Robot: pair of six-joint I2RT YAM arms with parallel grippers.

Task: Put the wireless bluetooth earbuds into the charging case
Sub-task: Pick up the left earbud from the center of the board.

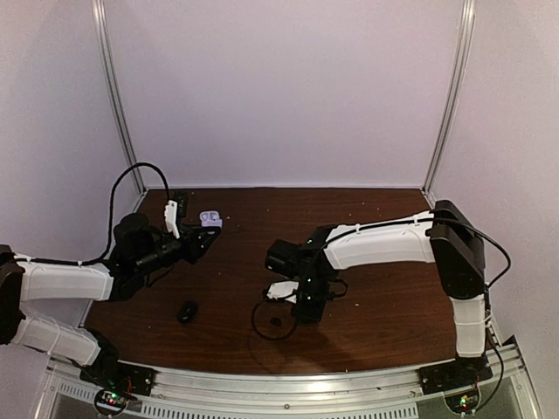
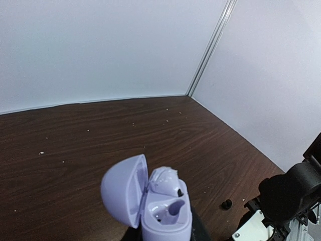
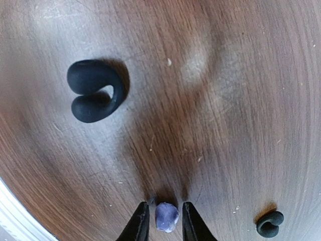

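My left gripper (image 1: 204, 234) is shut on the base of the pale lavender charging case (image 2: 163, 211), which it holds upright with the lid swung open to the left. A dark finger (image 2: 201, 232) shows on either side of the case. One lavender earbud (image 2: 165, 182) sits in the far slot; the near slot is bare. My right gripper (image 3: 165, 213) is down at the table, its black fingertips straddling a second lavender earbud (image 3: 166, 217) that lies on the wood, with narrow gaps either side. The case also shows in the top view (image 1: 210, 218).
A large black curled bud (image 3: 95, 98) lies up and left of my right fingertips, and a smaller black one (image 3: 270, 223) lies to their right. In the top view one black piece (image 1: 187, 312) sits front left and another (image 1: 276, 321) inside a cable loop.
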